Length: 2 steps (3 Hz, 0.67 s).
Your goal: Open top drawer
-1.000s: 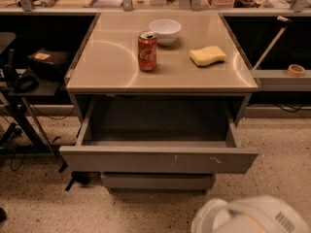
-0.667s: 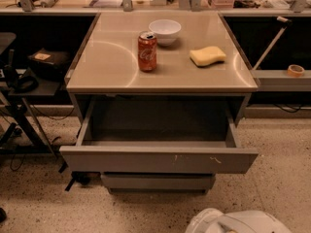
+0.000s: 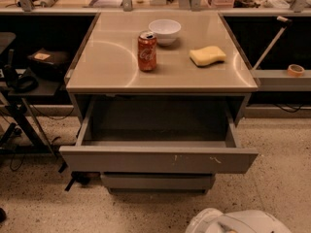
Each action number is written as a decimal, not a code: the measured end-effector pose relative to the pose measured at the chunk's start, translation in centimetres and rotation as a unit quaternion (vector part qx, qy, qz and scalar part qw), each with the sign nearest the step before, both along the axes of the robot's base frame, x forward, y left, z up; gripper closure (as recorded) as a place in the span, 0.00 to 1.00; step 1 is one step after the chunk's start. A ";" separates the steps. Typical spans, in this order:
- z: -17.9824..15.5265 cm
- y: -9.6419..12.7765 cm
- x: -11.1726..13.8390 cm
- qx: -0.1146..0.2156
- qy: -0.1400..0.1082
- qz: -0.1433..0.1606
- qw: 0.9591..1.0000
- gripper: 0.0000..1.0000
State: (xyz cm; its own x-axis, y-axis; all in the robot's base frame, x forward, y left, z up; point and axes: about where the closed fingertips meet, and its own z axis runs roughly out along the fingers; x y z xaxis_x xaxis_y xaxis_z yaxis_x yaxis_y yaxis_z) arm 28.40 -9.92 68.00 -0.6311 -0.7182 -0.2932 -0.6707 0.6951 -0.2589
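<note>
The tool (image 3: 237, 222) is being held at the bottom edge; whether spread or pressed together cannot be told. Beyond it, untouched, the top drawer (image 3: 160, 158) is being shown pulled out. Farther still, a Coca-Cola can (image 3: 146, 51), yellow sponge (image 3: 207, 56) and white bowl (image 3: 164, 31) are being carried by the surface (image 3: 107, 62).

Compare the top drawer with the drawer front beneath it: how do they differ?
The top drawer is pulled out; the lower drawer sits shut. The top drawer's front is wider, taller, with white scuffs; the lower drawer's is plain. Both are grey, handleless. The gripper is out of view; only a white arm part shows bottom.
</note>
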 end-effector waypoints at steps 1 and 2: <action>0.0 0.0 0.0 0.000 0.000 0.000 1.000 0.12; 0.0 0.0 0.0 0.000 0.000 0.000 1.000 0.00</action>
